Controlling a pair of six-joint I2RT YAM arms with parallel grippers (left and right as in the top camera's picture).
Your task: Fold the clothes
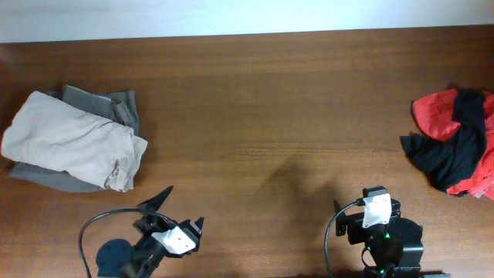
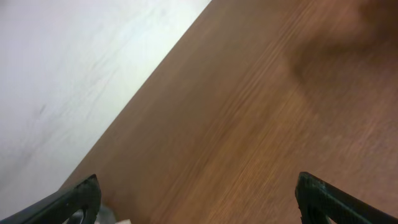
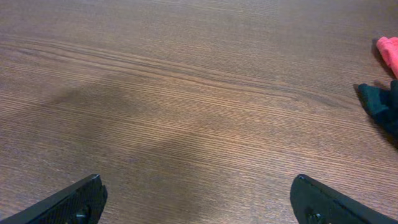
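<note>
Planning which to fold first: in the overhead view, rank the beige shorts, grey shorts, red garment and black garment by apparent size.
Largest: beige shorts.
Next: red garment and black garment, tangled, about alike.
Unranked: grey shorts, mostly covered by the beige pair.

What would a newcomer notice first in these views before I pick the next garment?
The beige shorts, apparently folded, lie on top of a grey garment at the left of the wooden table. At the far right, a crumpled red garment is tangled with a black garment. The left gripper and right gripper are both open and empty near the front edge.
</note>
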